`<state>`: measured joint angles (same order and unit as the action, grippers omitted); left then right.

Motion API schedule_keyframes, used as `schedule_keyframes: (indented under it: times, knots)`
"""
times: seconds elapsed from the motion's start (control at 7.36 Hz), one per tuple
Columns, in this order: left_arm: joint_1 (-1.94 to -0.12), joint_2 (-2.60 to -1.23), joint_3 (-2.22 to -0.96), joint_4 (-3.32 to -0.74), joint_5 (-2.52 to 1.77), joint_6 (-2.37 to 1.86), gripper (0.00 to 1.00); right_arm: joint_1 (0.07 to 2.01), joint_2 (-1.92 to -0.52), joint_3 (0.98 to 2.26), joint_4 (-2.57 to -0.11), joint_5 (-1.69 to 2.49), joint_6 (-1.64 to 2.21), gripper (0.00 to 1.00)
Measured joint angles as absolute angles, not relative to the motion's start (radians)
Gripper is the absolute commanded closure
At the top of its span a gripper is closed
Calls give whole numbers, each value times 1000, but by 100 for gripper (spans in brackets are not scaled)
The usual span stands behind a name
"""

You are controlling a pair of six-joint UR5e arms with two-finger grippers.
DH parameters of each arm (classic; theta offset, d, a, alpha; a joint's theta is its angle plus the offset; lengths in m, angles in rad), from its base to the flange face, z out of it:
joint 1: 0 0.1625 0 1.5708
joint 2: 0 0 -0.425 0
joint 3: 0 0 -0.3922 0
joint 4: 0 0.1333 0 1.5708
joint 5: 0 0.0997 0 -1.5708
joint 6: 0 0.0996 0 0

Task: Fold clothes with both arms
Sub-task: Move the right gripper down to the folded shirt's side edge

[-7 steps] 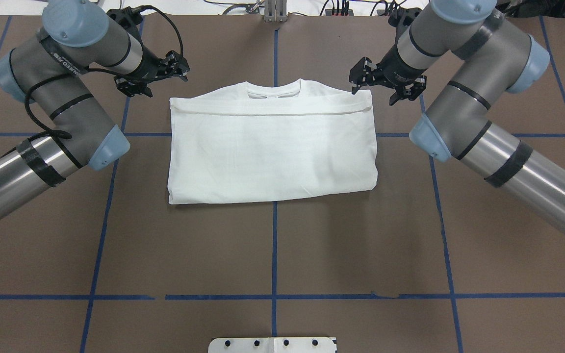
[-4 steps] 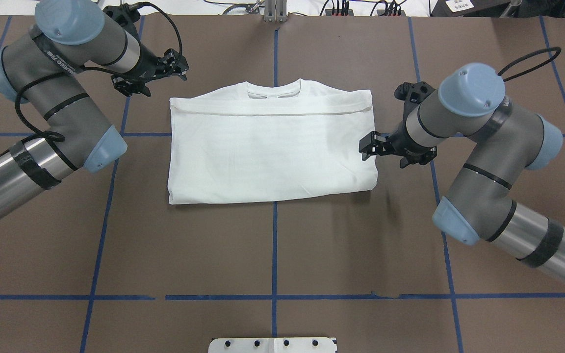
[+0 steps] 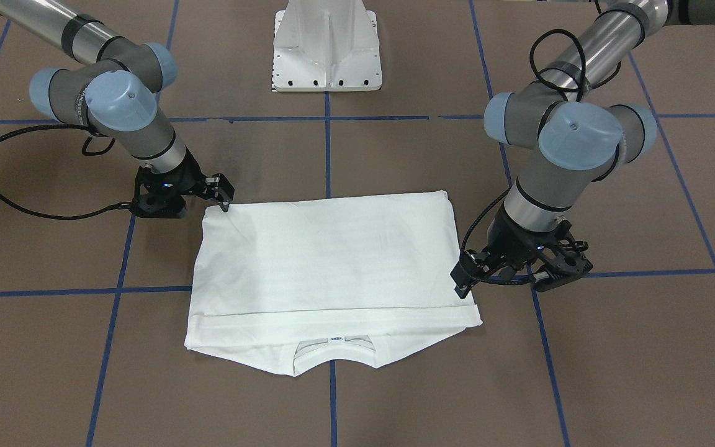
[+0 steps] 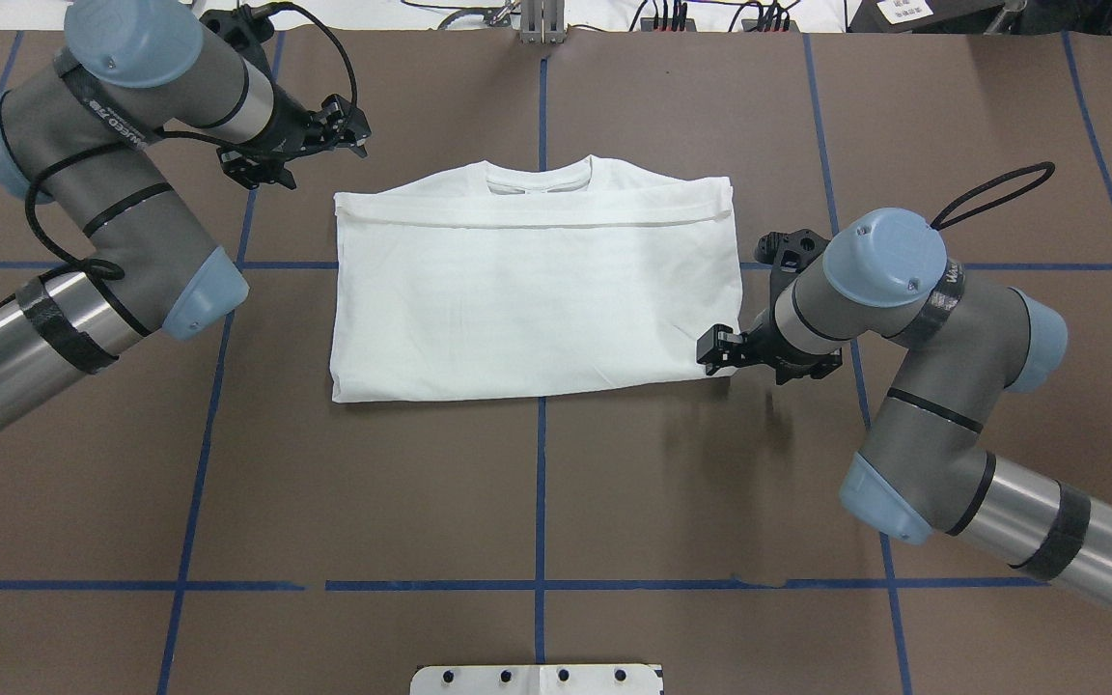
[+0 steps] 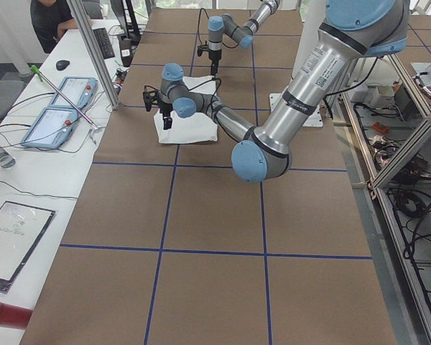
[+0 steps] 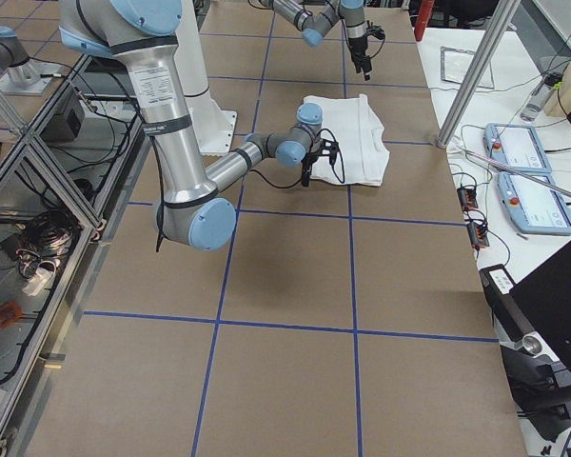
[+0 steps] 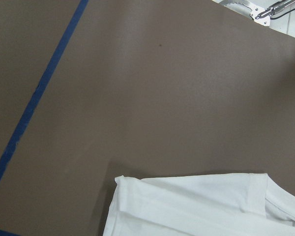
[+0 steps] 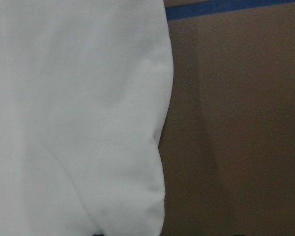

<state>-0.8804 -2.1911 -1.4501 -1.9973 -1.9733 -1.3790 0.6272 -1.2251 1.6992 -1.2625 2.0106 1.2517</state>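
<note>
White shirt [image 4: 537,299], right pincer [image 4: 759,359] at its corner, left pincer [image 4: 300,145] beside shoulder

Nothing reads clearly: the white lettering on the black strap [image 4: 104,114] round the left arm [image 4: 136,222] and the small blue-marked label [image 3: 334,339] in the shirt [image 3: 332,261] collar are too small to make out.

White shirt [image 4: 537,290]; brown table [image 4: 373,483] gridded with blue tape [image 4: 540,483]; collar label [image 3: 334,339] perhaps blue-marked.

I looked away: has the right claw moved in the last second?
Yes. The right gripper came toward the robot across the blue tape line, from the collar-side corner of the shirt to its near corner.
</note>
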Motion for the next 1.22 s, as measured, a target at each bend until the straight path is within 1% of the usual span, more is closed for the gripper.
schedule_keyframes:
  times: [0.41,0.82,0.95,1.09,1.22]
  knots:
    - [-880,-2180,-1451,-1999,-1971,-1378,0,633,-1216,1699,-1288,2028,1251,100]
    - [-880,-2178,-1451,-1999,-1970,-1378,0,706,-1218,1715,-1319,2105,1249,100]
    - [-880,-2178,-1452,-1999,-1970,-1378,0,718,-1229,1730,-1320,2119,1250,63]
    - [-881,-2175,-1454,-1999,-1970,-1379,0,710,-1237,1742,-1321,2118,1252,1]
    - [-881,-2170,-1456,-1999,-1969,-1377,0,693,-1234,1745,-1318,2114,1253,0]
